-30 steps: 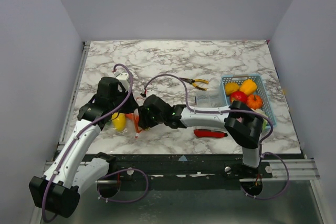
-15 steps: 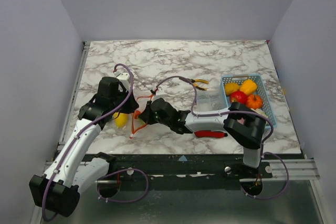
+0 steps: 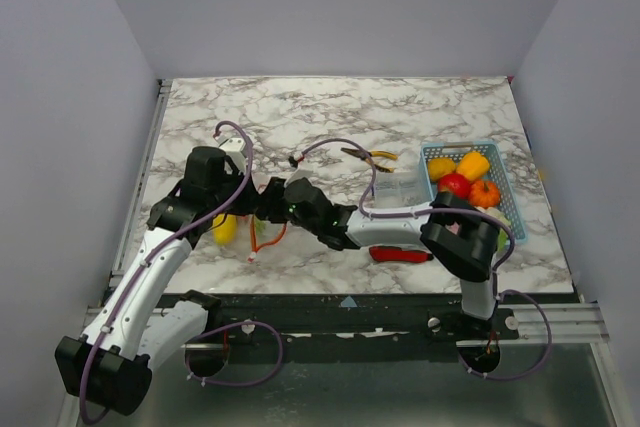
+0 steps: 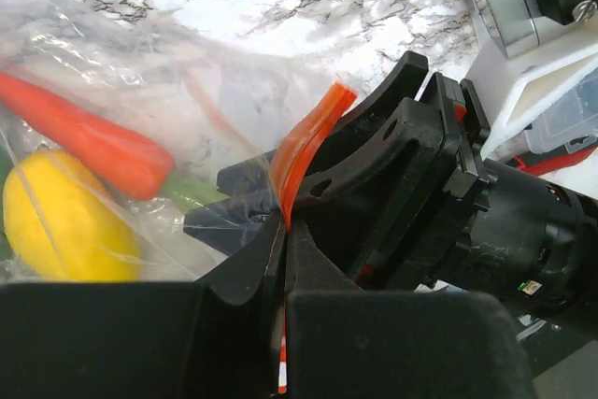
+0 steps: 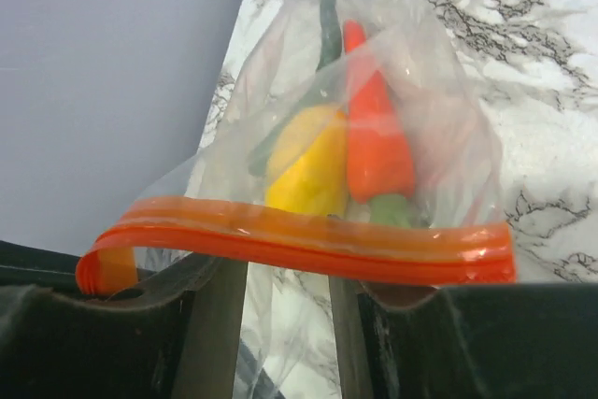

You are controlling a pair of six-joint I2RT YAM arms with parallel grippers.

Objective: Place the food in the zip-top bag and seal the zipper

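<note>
Left arm [image 3: 145, 272] & right arm [image 3: 390, 229] were white-shelled w/ black joints — lilac cables [image 3: 236, 137] ran along both. Left gripper [image 4: 283, 240] & right gripper [image 5: 285, 292] were matte black.

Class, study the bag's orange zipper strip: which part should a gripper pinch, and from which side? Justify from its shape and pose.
Pinch the zipper across its two flat faces, near one end, coming in from the mouth side. It is a thin flat band, and the food sits in the zip-top bag beyond it, so the body likely offers no firm hold.
</note>
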